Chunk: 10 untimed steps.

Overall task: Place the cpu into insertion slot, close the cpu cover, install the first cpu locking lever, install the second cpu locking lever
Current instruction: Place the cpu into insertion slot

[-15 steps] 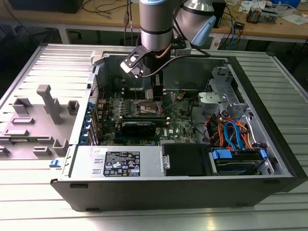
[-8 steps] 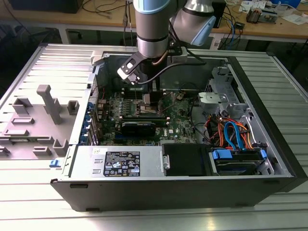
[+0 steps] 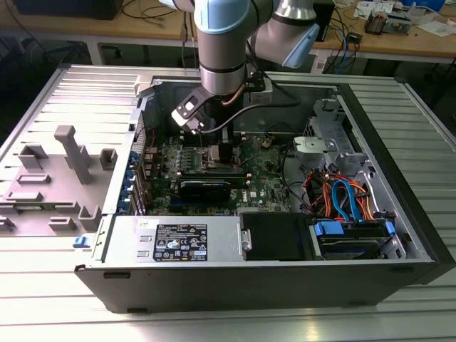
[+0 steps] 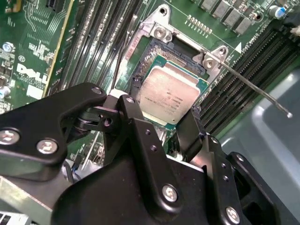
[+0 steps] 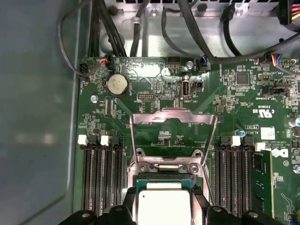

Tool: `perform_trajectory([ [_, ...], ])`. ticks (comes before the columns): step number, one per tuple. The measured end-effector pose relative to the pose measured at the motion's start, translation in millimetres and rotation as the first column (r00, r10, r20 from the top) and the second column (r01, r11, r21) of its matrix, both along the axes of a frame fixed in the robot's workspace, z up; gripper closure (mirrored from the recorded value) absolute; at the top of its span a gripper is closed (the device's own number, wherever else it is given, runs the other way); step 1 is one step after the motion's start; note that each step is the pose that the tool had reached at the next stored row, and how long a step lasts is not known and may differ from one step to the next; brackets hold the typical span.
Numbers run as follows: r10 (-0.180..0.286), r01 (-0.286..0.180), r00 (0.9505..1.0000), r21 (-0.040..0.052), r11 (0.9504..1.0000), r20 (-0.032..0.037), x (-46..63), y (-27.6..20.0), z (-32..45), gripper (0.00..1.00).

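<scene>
In the exterior view we see the grey robot arm reaching down into the open black computer case (image 3: 249, 285) on the ribbed metal table (image 3: 64, 299). Its gripper (image 3: 214, 148) is low over the green motherboard (image 3: 263, 189).

In the second wrist view the black 2-fingered gripper (image 4: 161, 110) is narrowed onto the cpu (image 4: 171, 91), a small flat square chip with a dull silver-tan metal top, with 1 finger at each of 2 opposite edges. The chip lies at the insertion slot (image 4: 151, 58), a square dark socket with a silver metal rim; we cannot tell whether it is fully seated. A thin silver wire locking lever (image 4: 253, 86) stands free beside the socket.

In the first wrist view the cpu (image 5: 163, 211) sits between the fingers (image 5: 199, 197). The cpu cover (image 5: 173, 117), a thin silver metal frame with a square cut-out, stands raised open off the slot.
</scene>
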<state>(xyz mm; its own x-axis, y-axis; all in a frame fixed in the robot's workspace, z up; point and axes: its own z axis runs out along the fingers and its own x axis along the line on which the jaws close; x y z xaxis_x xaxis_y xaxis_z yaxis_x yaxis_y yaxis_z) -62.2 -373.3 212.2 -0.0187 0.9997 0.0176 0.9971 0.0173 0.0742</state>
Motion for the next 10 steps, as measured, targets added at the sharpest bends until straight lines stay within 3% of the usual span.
perform_trajectory([
  [5,0.000,0.000,1.0000,-0.0002,1.0000,0.0001,-0.6,-1.8,-9.1,0.46],
  [10,-0.003,0.003,1.0000,-0.0006,1.0000,-0.0001,-1.4,-1.8,-11.8,0.46],
])
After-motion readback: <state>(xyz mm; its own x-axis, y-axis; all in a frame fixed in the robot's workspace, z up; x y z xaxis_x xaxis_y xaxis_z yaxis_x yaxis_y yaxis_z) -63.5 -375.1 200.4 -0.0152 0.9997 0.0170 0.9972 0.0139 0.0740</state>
